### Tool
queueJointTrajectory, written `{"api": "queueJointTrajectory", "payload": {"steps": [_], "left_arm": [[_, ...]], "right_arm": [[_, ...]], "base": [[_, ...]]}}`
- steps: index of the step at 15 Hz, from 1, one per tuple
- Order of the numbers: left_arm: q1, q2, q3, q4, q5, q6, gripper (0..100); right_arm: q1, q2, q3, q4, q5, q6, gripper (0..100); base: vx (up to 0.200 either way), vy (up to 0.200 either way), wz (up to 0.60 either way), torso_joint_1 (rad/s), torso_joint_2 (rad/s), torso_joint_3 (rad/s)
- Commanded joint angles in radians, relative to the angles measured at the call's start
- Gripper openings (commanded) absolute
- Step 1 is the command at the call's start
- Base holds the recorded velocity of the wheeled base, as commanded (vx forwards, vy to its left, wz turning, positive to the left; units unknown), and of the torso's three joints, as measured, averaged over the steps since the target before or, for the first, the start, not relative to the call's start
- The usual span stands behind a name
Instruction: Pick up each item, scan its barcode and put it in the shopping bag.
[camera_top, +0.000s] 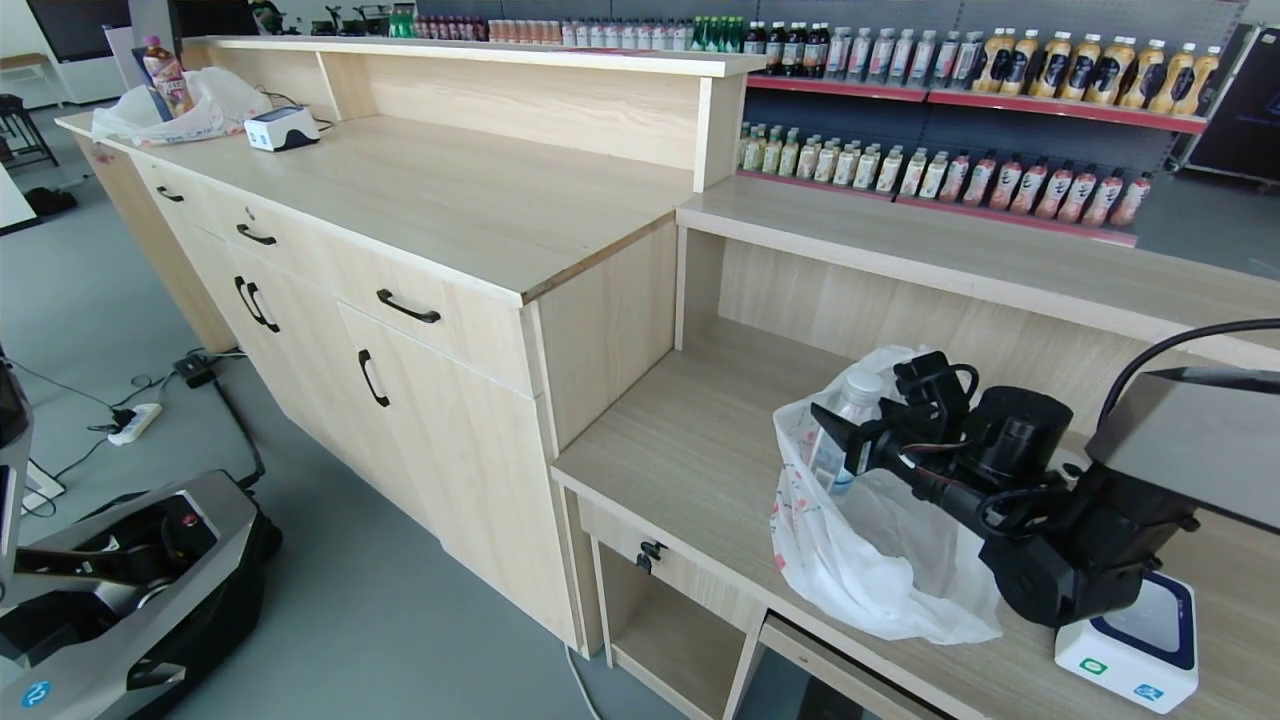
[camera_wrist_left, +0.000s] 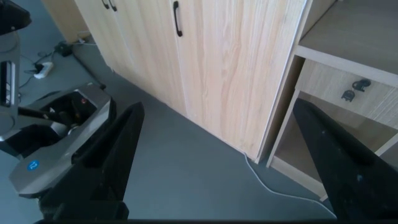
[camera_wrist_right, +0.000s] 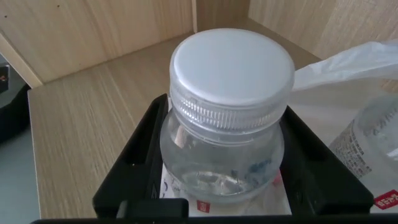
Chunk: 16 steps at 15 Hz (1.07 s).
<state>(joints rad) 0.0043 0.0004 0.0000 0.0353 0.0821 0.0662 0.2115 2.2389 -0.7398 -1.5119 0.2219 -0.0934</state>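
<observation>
- The right claw (camera_top: 845, 432) is clamping a clear bottle (camera_top: 861, 388) with a white cap. Its black fingers (camera_wrist_right: 134, 171) are pressing on both sides of the body, just under the cap.
- The bottle is standing upright at the mouth of the white shopping bag (camera_top: 880, 560). I cannot tell how deep it is sitting inside, or whether it is touching the bottom.
- The shopping bag is lying open on the low wooden bench (camera_top: 690, 450), near the front edge, with the right arm above it.
- In the right wrist view, a second bottle (camera_wrist_right: 368, 146), clear and with a printed label, is resting inside the shopping bag, just beside the held one.
- A white scanner (camera_top: 1140, 650) with a blue-framed top is sitting on the same bench, near the shopping bag and to its right. The arm is partly hiding it.
- The left claw (camera_wrist_left: 216, 124) is hanging with its fingers wide apart and nothing between them. It is above the grey floor (camera_wrist_left: 186, 168), in front of the wooden cabinet (camera_wrist_left: 230, 56).
- On the higher bench (camera_top: 450, 190), well apart from the arms, a far bag (camera_top: 205, 115) is resting with a far bottle (camera_top: 165, 70) standing in it. A second scanner (camera_top: 282, 128) is sitting just beside it.
- Behind the benches, red shelves (camera_top: 950, 96) are carrying rows of drinks (camera_top: 1090, 65).
</observation>
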Motion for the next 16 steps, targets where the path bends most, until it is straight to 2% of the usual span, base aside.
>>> {"api": "queueJointTrajectory", "payload": {"steps": [1, 3, 4, 6, 8, 10, 13, 16], "left_arm": [[0.000, 0.000, 0.000, 0.000, 0.001, 0.000, 100], [0.000, 0.000, 0.000, 0.000, 0.001, 0.000, 100], [0.000, 0.000, 0.000, 0.000, 0.001, 0.000, 100], [0.000, 0.000, 0.000, 0.000, 0.001, 0.000, 100], [0.000, 0.000, 0.000, 0.000, 0.001, 0.000, 100], [0.000, 0.000, 0.000, 0.000, 0.001, 0.000, 100], [0.000, 0.000, 0.000, 0.000, 0.001, 0.000, 100], [0.000, 0.000, 0.000, 0.000, 0.001, 0.000, 100]], "right_arm": [[0.000, 0.022, 0.000, 0.010, -0.001, -0.002, 0], [0.000, 0.014, 0.002, 0.013, 0.001, -0.002, 0], [-0.001, 0.001, 0.005, 0.018, 0.007, -0.002, 100], [-0.001, -0.036, 0.007, 0.042, 0.033, -0.005, 100], [-0.001, -0.188, 0.005, 0.130, 0.043, -0.009, 100], [-0.006, -0.314, 0.008, 0.223, 0.039, -0.081, 100], [-0.040, -0.568, 0.042, 0.437, 0.034, -0.197, 100], [-0.089, -0.751, 0.105, 0.498, 0.033, -0.241, 100]], "base": [[0.000, 0.000, 0.00, 0.000, 0.00, 0.000], [0.000, 0.000, 0.00, 0.000, 0.00, 0.000], [0.000, 0.000, 0.00, 0.000, 0.00, 0.000], [0.000, 0.000, 0.00, 0.000, 0.00, 0.000], [0.000, 0.000, 0.00, 0.000, 0.00, 0.000], [0.000, 0.000, 0.00, 0.000, 0.00, 0.000], [0.000, 0.000, 0.00, 0.000, 0.00, 0.000], [0.000, 0.000, 0.00, 0.000, 0.00, 0.000]]}}
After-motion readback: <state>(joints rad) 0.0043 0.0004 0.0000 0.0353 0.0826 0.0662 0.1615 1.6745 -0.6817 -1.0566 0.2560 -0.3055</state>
